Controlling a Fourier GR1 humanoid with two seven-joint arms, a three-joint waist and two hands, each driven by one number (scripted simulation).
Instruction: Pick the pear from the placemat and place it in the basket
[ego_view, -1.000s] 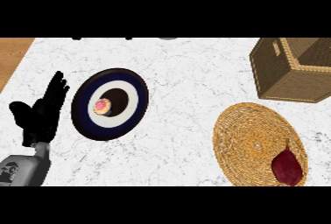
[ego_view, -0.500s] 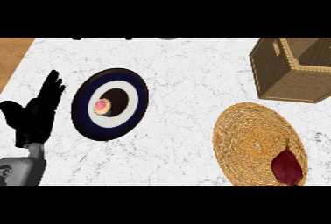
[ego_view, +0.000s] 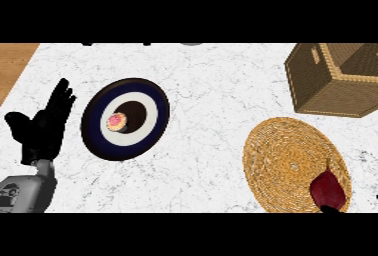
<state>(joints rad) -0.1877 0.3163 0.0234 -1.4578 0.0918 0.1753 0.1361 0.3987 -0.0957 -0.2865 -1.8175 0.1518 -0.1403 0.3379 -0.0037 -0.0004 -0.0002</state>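
A dark red pear lies on the near right part of a round woven placemat at the lower right of the head view. The brown wicker basket stands behind the placemat at the upper right, its opening facing up. My left hand is at the far left, open with fingers straight and pointing up, far from the pear. A small black tip shows at the bottom edge just below the pear; my right hand is otherwise out of view.
A dark blue and white plate with a small pink-topped pastry in its middle sits just right of my left hand. The marble counter ends at a wooden strip on the far left.
My left hand has drifted slightly left and up. The pear, placemat, basket and plate have not moved.
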